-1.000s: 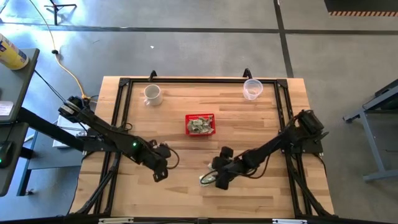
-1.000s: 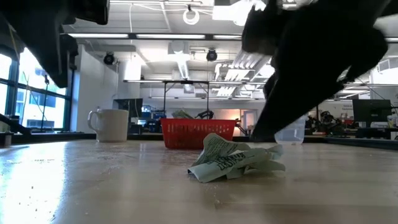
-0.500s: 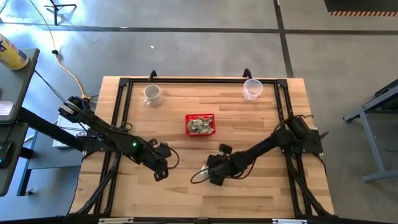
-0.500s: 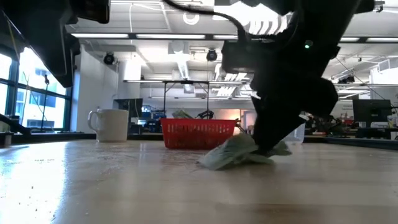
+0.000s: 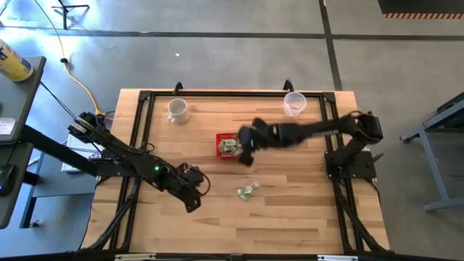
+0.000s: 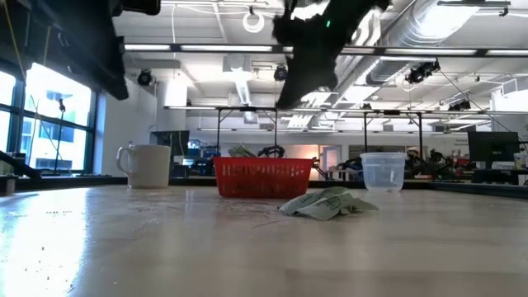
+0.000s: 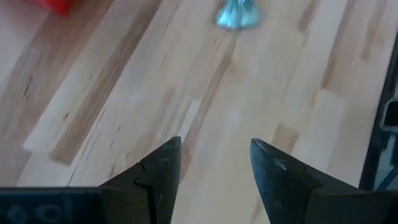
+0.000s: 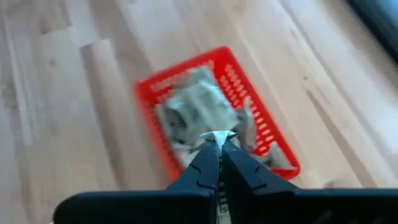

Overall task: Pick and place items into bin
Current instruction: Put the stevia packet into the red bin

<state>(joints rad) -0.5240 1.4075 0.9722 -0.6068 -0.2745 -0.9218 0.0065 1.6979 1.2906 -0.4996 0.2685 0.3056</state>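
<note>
The bin, a red mesh basket [image 5: 220, 145] [image 8: 280, 158] [image 6: 264, 177], stands mid-table with several pale green-and-white items [image 8: 199, 109] inside. One more crumpled item [image 5: 247, 191] [image 6: 326, 204] [image 7: 237, 14] lies flat on the wood nearer the front edge. My right gripper [image 5: 244, 154] [image 8: 217, 138] hangs shut above the basket's right part; it holds a pale item at its tips. My left gripper [image 5: 190, 201] [image 7: 214, 162] hovers open above bare wood, left of the loose item.
A white mug [image 5: 177, 109] [image 6: 148, 165] stands at the far left and a clear plastic cup [image 5: 293, 104] [image 6: 384, 172] at the far right. A black frame [image 5: 145, 98] borders the tabletop. A loose crumpled item lies between the basket and the front edge.
My right gripper shut down over a loose item near the front, then rose and swung toward the far edge to above the basket. It took that item away; another stayed lying on the table.
</note>
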